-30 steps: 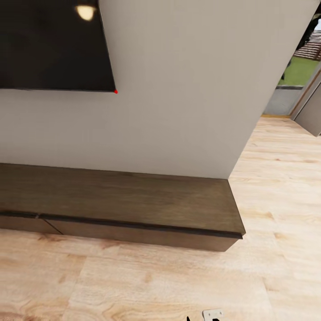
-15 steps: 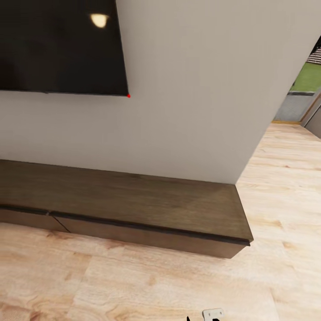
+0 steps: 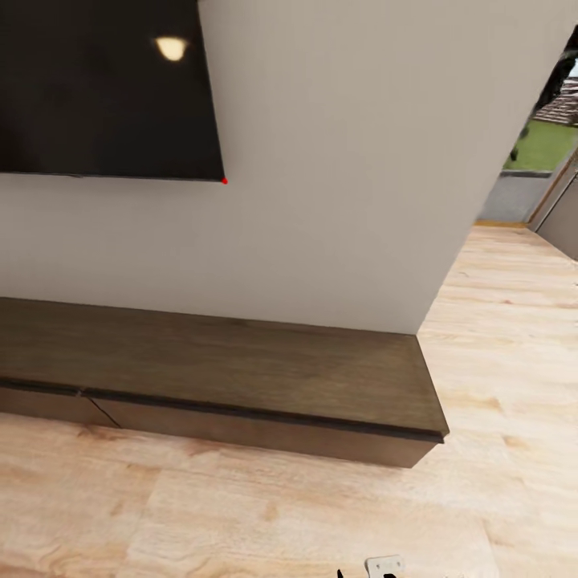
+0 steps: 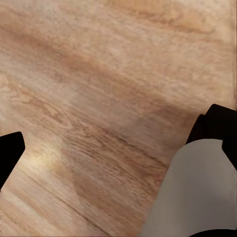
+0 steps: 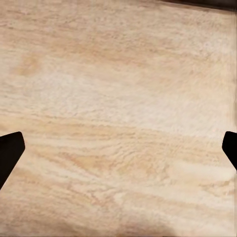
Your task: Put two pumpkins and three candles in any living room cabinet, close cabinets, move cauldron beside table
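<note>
Cabinet (image 3: 241, 417) in dark wood, low and long, runs along the foot of the pale wall (image 3: 337, 160); its fronts sit flush under the top edge, with one seam near the left end, so as far as I can judge it is shut. Its top surface carries nothing that I can see, from the wall edge to the right-hand corner. Pumpkins, candles and cauldron: I cannot place them from here. Black screen (image 3: 104, 88) hangs above the cabinet's left part. Compared with half a second ago the whole head view has slid a little, the cabinet's right corner and the screen's red dot sitting further left; that is my camera turning, not the furniture, and I judge I am on my way, still searching. My left gripper (image 4: 106, 148) and right gripper (image 5: 118, 153) both hang wide apart over bare plank floor (image 5: 118, 89), holding nothing
</note>
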`<state>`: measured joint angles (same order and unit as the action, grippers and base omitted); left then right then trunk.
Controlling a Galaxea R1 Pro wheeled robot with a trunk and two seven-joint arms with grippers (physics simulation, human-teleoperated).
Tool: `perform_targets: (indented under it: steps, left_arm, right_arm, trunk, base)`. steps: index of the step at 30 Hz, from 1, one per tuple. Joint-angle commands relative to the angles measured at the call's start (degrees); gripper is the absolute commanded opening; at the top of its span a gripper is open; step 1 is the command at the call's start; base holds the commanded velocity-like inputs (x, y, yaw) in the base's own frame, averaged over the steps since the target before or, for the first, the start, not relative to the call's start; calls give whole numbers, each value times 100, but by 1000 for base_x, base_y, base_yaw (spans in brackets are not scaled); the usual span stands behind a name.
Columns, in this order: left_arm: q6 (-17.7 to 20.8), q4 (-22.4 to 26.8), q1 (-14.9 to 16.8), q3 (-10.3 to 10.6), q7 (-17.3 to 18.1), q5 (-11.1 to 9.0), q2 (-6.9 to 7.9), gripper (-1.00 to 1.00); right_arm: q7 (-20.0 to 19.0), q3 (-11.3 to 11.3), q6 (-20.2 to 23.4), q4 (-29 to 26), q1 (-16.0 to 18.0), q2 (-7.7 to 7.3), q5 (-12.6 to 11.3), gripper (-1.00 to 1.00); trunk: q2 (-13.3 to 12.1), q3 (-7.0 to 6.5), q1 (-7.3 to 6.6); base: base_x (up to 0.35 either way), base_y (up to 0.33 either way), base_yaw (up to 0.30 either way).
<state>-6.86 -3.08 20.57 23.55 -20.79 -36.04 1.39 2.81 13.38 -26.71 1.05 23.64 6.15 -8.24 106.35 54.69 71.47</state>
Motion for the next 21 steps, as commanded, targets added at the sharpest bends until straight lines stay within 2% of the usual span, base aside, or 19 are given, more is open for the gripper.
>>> perform_targets:
  steps: [1, 21]
  left_arm:
    - [0, 0, 0, 0, 0, 0, -1, 100]
    - [0, 0, 0, 1, 3, 0, -1, 100]
  right_arm:
    - [0, 0, -1, 0, 0, 0, 4, 100]
    - [0, 4, -1, 0, 0, 4, 31, 100]
  trunk:
    - [0, -8, 0]
    - [0, -169, 0]
  base:
    - [0, 0, -188]
    - [0, 0, -186]
